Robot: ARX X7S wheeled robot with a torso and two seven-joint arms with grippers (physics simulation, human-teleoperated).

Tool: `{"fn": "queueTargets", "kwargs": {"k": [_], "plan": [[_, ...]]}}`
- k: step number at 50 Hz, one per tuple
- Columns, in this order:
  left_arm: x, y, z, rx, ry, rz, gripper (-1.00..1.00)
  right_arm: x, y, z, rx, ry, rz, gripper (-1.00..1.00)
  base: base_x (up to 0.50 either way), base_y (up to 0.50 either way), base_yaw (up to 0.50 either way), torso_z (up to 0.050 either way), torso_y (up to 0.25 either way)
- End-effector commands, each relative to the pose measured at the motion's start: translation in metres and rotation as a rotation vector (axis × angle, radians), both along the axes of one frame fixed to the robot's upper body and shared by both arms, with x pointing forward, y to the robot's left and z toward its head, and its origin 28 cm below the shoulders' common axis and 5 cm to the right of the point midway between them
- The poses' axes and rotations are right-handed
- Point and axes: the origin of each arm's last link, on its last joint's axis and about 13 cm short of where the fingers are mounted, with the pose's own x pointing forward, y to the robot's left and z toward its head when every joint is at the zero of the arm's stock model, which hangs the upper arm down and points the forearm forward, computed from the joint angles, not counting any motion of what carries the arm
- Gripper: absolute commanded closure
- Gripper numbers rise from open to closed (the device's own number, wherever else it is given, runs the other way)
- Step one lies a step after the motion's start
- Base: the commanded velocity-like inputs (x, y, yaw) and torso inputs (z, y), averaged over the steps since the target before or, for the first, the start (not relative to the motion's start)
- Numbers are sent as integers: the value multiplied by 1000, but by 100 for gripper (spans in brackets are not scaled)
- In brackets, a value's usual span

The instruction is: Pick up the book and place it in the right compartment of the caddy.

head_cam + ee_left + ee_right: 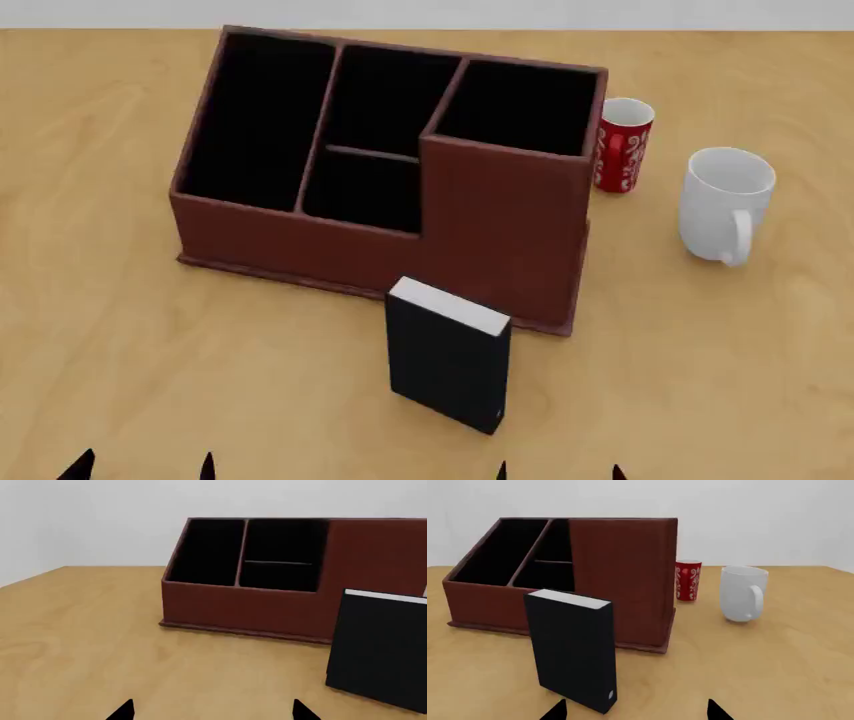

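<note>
L gripper (144, 467) & R gripper (559, 470): both jaws apart, holding nothing, low.

Table (120, 350): caddy (494, 240), book (447, 365), can (622, 145), mug (725, 203)

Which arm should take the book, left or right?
Right, most likely. In the head view the book stands upright just ahead of the right end effector, whose open tips are a little to the right of it. The left end effector sits well off to the side. The right compartment of the caddy is also on that side.
</note>
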Motion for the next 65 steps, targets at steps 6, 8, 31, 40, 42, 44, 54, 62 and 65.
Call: {"fn": "queueTargets", "kwargs": {"k": [6,8,31,40,42,44,54,62,65], "plan": [[0,0,0,-2,4,0,-100,1,1,0,-3,2,3,-100,0,0,0,0,0],[0,0,0,-1,5,0,-100,1,1,0,-2,3,3,-100,0,0,0,0,0],[2,-1,0,-96,-112,-9,-100,7,-8,54,-46,-116,-5,-100,0,0,0,0,0],[5,-1,0,-115,-258,-34,-100,14,-15,107,-72,-236,2,-100,0,0,0,0,0],[5,-1,0,-125,-283,-36,-100,15,-16,115,-78,-256,1,-100,0,0,0,0,0],[6,-1,0,-122,-306,-39,-100,17,-17,124,-81,-277,-2,-100,0,0,0,0,0],[8,-1,0,-112,-405,-36,-100,19,-19,165,-104,-362,-11,-100,0,0,0,0,0],[8,-1,0,-93,-450,-18,-100,17,-21,185,-126,-391,-18,-100,0,0,0,0,0],[9,-1,0,-90,-479,-1,-100,15,-22,192,-132,-409,-23,-100,0,0,0,0,0]]}}
